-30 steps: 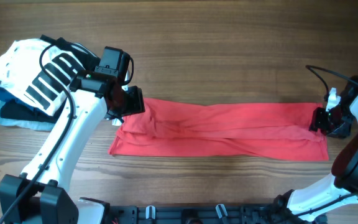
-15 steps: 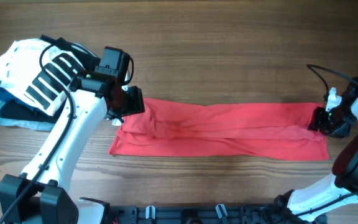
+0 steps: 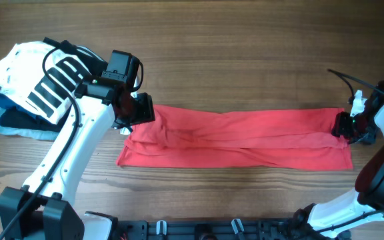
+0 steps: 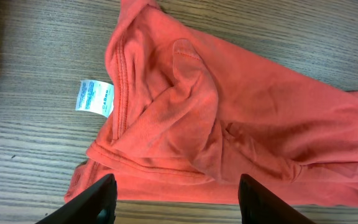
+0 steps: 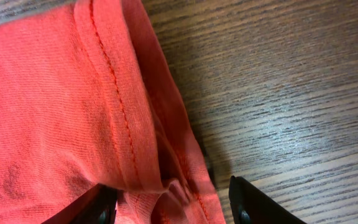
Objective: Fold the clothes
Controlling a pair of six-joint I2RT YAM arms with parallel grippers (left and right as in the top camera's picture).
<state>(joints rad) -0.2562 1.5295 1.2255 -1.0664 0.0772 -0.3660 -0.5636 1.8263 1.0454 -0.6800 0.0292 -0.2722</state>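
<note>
The clothes, a red T-shirt [image 3: 239,137], lie folded into a long band across the table. My left gripper [image 3: 135,110] hovers over the band's left end. In the left wrist view it [image 4: 176,202] stands open above the crumpled collar [image 4: 166,99] and the white neck tag [image 4: 95,96], and holds nothing. My right gripper [image 3: 344,127] is at the band's right end. In the right wrist view it [image 5: 173,202] stands open, its fingers either side of the bunched stitched hem [image 5: 123,124].
A white garment with black stripes [image 3: 39,80] sits on a pile of black and light blue folded garments [image 3: 12,123] at the far left. A cable [image 3: 345,79] arcs above the right arm. Bare wooden table [image 3: 245,60] lies behind the shirt.
The right gripper has shifted slightly toward the far side of the table at the shirt's right end, and its jaws have widened a little. The shirt's right end has shifted slightly the same way. The left arm has not moved.
</note>
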